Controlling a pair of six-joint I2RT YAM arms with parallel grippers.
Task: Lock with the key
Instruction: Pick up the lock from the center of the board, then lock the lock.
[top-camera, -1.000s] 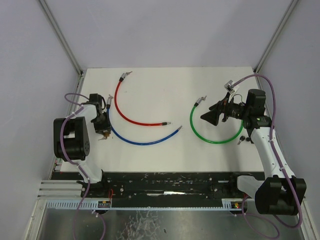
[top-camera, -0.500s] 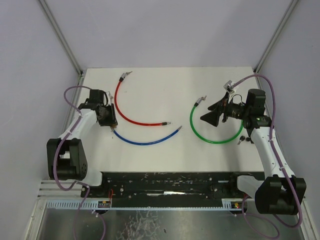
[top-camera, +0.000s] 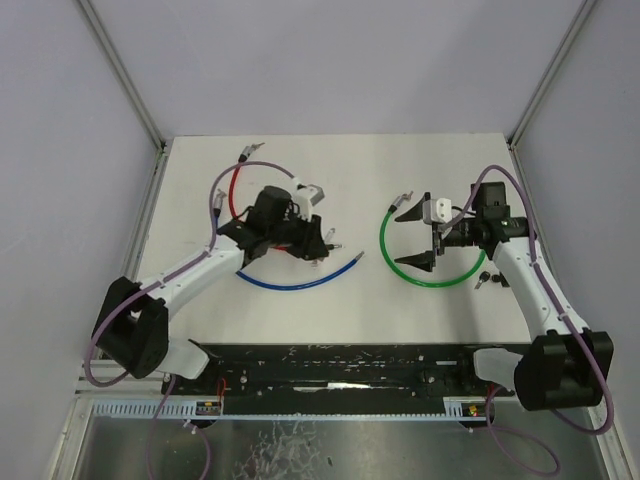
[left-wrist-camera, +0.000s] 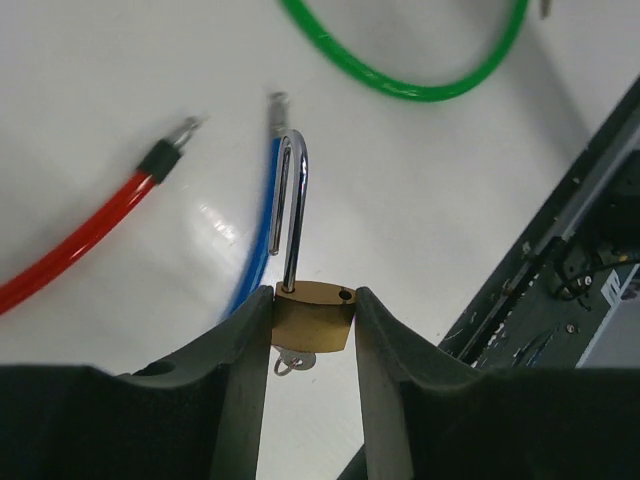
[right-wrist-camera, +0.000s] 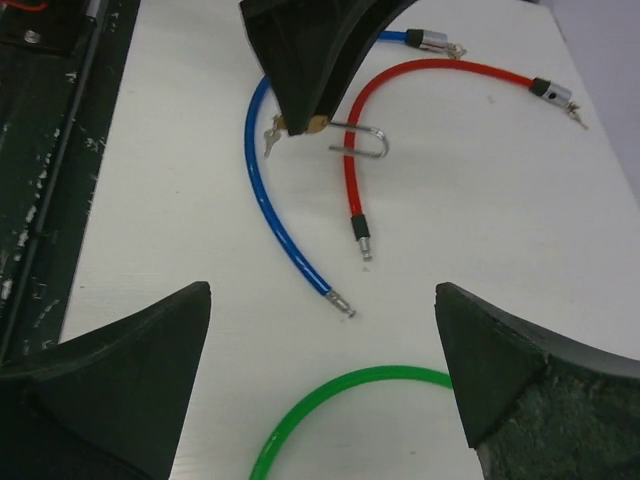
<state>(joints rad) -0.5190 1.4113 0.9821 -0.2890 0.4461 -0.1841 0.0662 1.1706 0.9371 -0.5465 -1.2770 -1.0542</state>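
The brass padlock (left-wrist-camera: 314, 320) is clamped by its body in the left gripper (left-wrist-camera: 312, 300), shackle (left-wrist-camera: 295, 210) open and key (left-wrist-camera: 293, 362) inserted underneath, left of centre over the blue cable (top-camera: 290, 287). The right gripper (top-camera: 414, 238) is spread wide, ungrasping, by the green cable (top-camera: 384, 245).

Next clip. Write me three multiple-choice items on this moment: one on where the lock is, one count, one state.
1. What holds the padlock?
A. the left gripper
B. the right gripper
C. nothing

2. How many cables are in view?
A. two
B. three
C. four

3. The right gripper is:
A. shut and empty
B. shut on the padlock
C. open

Answers:
1 A, its brass body is clamped between the left gripper's fingers.
2 B, there is a red cable, a blue cable and a green cable.
3 C, its fingers stand wide apart with nothing between them.
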